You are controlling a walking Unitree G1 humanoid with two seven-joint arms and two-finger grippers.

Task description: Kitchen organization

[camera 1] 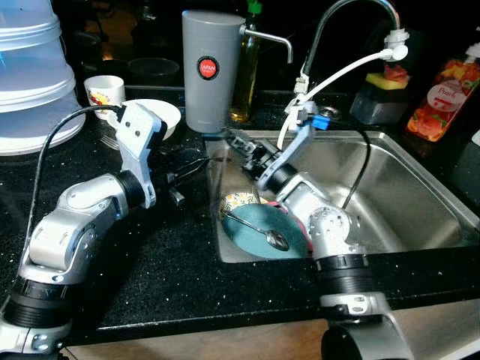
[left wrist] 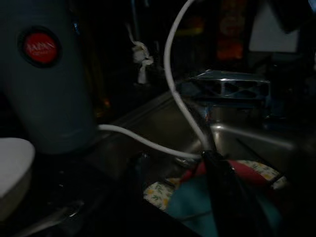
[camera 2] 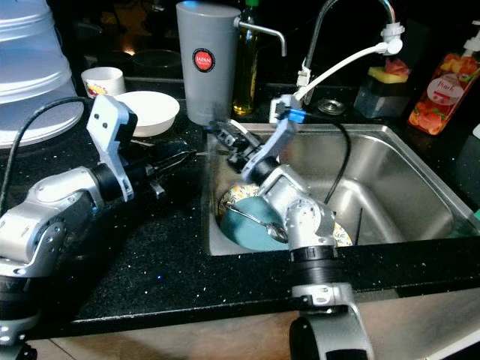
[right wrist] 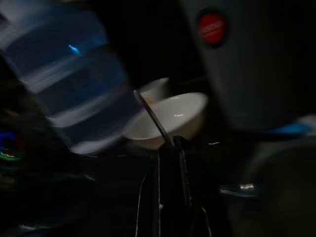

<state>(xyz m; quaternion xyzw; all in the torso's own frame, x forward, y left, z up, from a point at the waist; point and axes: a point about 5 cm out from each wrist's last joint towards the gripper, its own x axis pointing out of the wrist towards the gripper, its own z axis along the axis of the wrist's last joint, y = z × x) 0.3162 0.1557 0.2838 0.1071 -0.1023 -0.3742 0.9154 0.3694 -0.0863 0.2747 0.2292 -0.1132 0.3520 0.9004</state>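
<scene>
Black speckled desk (camera 1: 172,262) with a steel sink (camera 1: 420,187) set into it. Left gripper (camera 1: 196,169) reached across the desk toward the sink's left rim, fingers apart; could not tell whether they held anything. Right gripper (camera 1: 238,144) was over the sink's back-left corner, fingers closed on a thin metal piece, likely a utensil handle (right wrist: 152,117), which stuck up past the tips in the right wrist view. The two grippers were near each other at the sink edge. In the sink's left part lay a teal plate (camera 1: 259,234) with a spoon (camera 1: 262,232) resting on it, a flower-patterned dish (camera 1: 238,201) just behind it and something red beside it under the right arm. On the desk behind the left arm sat a white bowl (camera 1: 166,114) and a small cup (camera 1: 105,91), a grey jug (camera 1: 211,71) with a red label next to them. Stacked clear tubs (camera 1: 34,67) stood far left. Tap (camera 1: 345,22) with a white hose (camera 1: 337,75) over the sink, sponge holder (camera 1: 382,94) and red soap bottle (camera 1: 442,97) at back right.
</scene>
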